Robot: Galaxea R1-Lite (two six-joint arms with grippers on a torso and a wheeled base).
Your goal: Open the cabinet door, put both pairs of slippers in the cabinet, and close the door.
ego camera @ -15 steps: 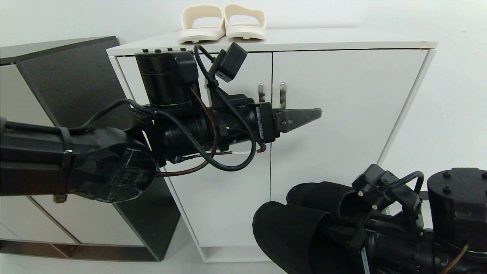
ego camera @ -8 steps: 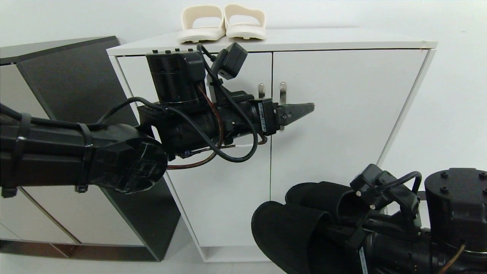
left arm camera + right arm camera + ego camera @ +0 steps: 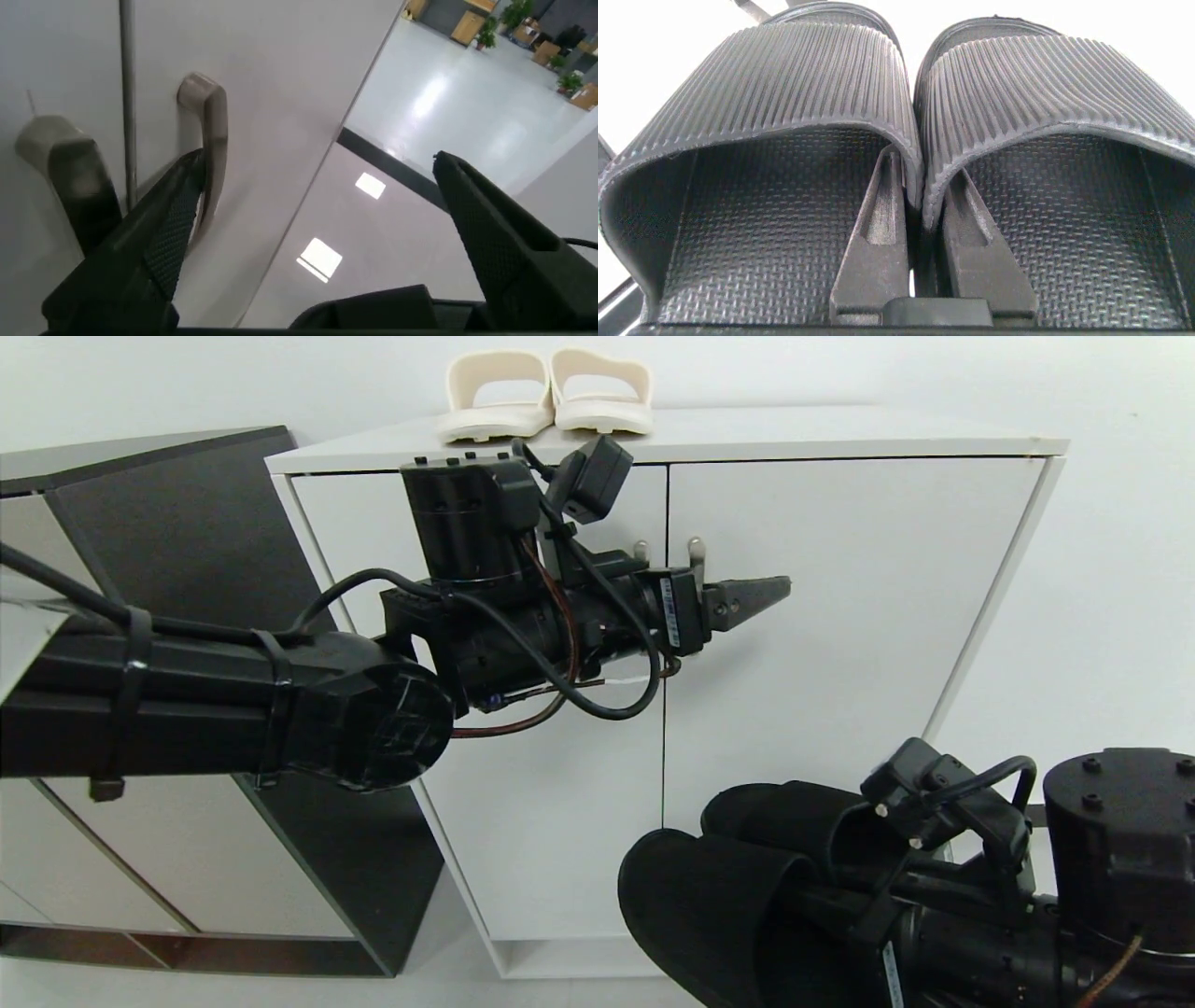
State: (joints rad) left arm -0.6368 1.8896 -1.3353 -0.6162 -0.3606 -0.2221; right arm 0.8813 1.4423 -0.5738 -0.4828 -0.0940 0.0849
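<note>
The white cabinet [image 3: 840,616] has both doors shut, with two metal handles [image 3: 695,553] at the centre seam. A cream pair of slippers [image 3: 546,392] lies on its top. My left gripper [image 3: 775,586] hovers at handle height in front of the right door. In the left wrist view it [image 3: 318,163] is open, one finger [image 3: 159,243] just beside the right door's handle [image 3: 210,121]. Lower right, my right gripper [image 3: 920,252] is shut on the black pair of slippers [image 3: 728,887], pinching their inner straps [image 3: 915,140] together.
A dark grey cabinet [image 3: 187,541] with glossy lower panels stands directly left of the white one. A white wall lies behind both, and pale floor [image 3: 467,980] shows below them.
My left arm has pushed forward, keeping its gripper at about the handles' height. The right arm and the black slippers have stayed put.
</note>
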